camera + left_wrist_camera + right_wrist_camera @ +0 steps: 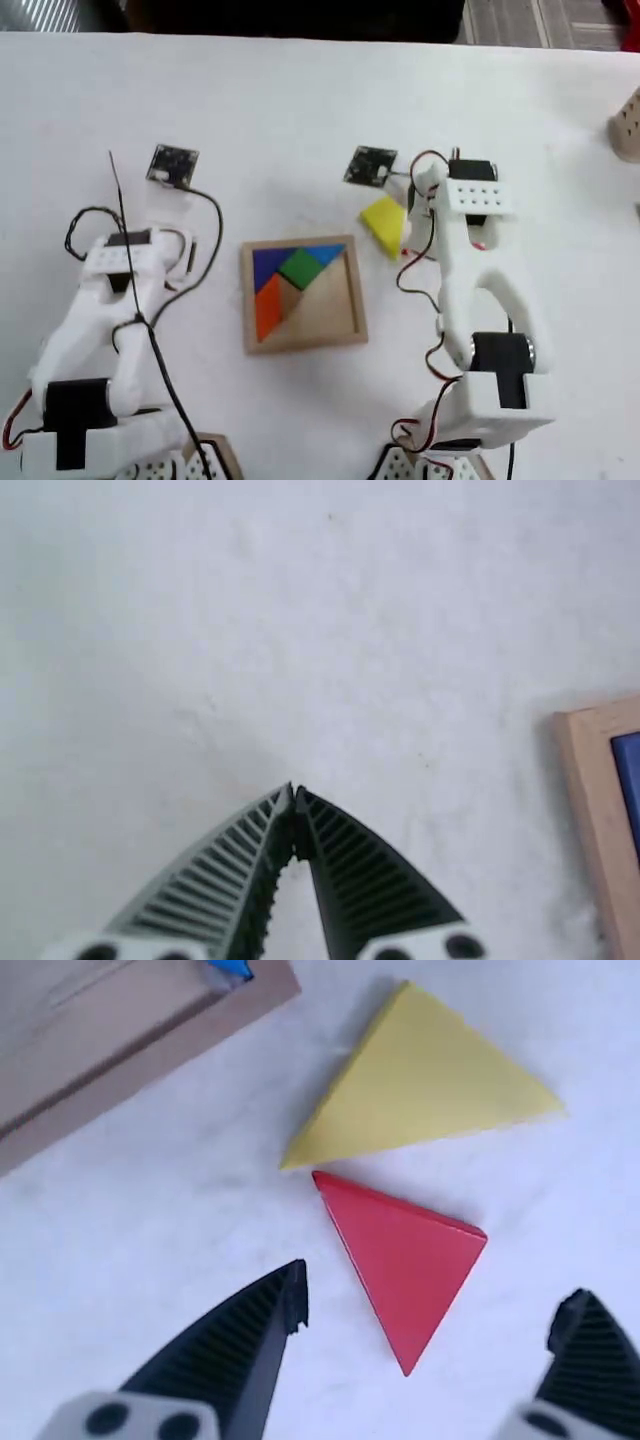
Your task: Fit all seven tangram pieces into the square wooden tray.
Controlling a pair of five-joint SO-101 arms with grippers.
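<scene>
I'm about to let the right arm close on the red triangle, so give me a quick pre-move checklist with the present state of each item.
1. Right tool open: ok, its fingers stand apart on either side of the red triangle.
2. Red triangle clear of the yellow triangle: ok, though their corners lie very close.
3. Room in the wooden tray: ok, bare wood shows beside the coloured pieces.
4. Left tool out of the way: ok, shut over bare table beside the tray.
5. Right tool low enough to grip: cannot tell.
</scene>
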